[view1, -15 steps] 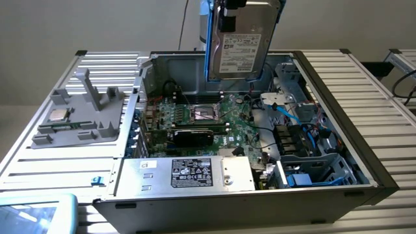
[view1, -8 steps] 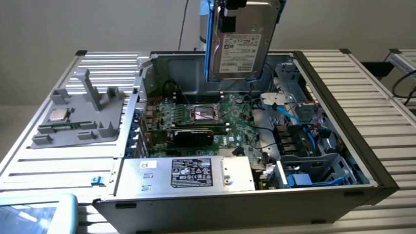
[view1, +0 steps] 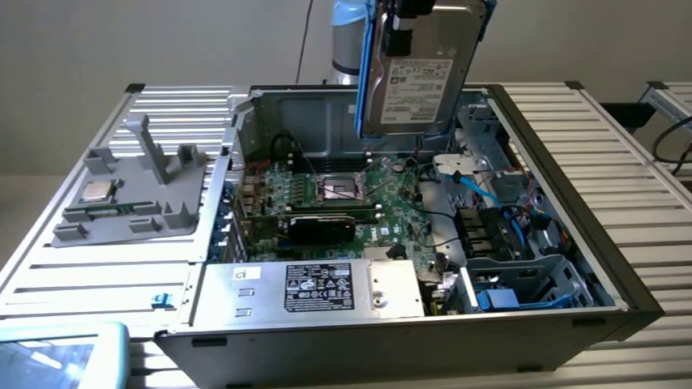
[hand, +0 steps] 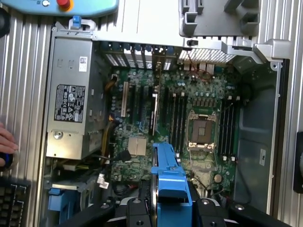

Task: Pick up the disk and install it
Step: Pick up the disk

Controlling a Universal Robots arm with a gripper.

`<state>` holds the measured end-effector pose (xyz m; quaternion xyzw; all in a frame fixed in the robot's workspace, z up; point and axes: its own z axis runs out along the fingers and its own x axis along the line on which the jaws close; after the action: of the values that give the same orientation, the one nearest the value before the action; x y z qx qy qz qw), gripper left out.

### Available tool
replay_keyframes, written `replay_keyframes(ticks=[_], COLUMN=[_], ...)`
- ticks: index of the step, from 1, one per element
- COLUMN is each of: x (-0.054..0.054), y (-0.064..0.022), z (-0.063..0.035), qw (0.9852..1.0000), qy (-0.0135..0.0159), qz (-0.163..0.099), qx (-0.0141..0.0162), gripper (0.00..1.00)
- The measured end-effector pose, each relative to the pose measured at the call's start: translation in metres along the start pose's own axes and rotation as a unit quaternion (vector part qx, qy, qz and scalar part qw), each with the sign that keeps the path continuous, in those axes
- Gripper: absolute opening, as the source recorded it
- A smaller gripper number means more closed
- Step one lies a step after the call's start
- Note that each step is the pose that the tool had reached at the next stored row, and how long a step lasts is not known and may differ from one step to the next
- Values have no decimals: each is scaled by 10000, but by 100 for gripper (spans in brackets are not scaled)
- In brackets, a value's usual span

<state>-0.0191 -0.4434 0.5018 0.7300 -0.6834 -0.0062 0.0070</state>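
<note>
About half open, the jaws of the gripper (view1: pixel 407 23) clamp the upper end of the disk (view1: pixel 420 77), a silver-grey hard drive in a bright blue frame. It hangs upright with its white label facing the exterior camera. In the wrist view the gripper (hand: pixel 169 205) appears as black fingers on either side of the blue frame's edge, and the disk (hand: pixel 168 172) points down toward the open computer case (view1: pixel 568 190). The disk is in the air above the far side of the case, touching nothing but the jaws. Beneath it lies the green motherboard (view1: pixel 357 203) with its processor socket (view1: pixel 336 186). Toward the exterior view's right run blue cables (view1: pixel 484 185), and at the near right corner sits a grey drive cage (view1: pixel 536 271) with blue fittings. A power supply (view1: pixel 313 288) with a black label lies along the near edge. Outside the case, a grey tray (view1: pixel 135 207) carries a small silver processor chip (view1: pixel 100 192), and a person's hand (hand: pixel 5 142) shows at the edge of the slatted table (view1: pixel 617 138). By my reading the pick-up is done and the carry is in hand; the disk is not yet seated. Installing it calls for lining the frame up with a bay and staying clear of the cables.
</note>
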Motion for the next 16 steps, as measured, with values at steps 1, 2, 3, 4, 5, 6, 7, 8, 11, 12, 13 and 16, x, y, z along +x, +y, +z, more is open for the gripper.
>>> replay_keyframes(ticks=[1,2,3,4,5,6,7,8,11,12,13,16], x=[11,20,34,45,46,47,48,49,64,68,78,118], y=[-15,-28,-49,-71,-91,-104,-115,-130,-184,-205,-227,-284], z=[-1,-1,-1,-1,-1,-2,-2,-2,-3,-4,-4,-10], qw=[10000,10000,10000,10000,10000,10000,10000,10000,10000,10000,10000,10000], qy=[0,0,1,0,0,4,18,32,38,39,39,42], qz=[0,0,0,0,0,0,0,1,1,1,1,1], qx=[0,1,1,1,2,6,22,37,54,56,56,56], gripper=[37,37,37,37,37,37,37,37,37,37,37,37])
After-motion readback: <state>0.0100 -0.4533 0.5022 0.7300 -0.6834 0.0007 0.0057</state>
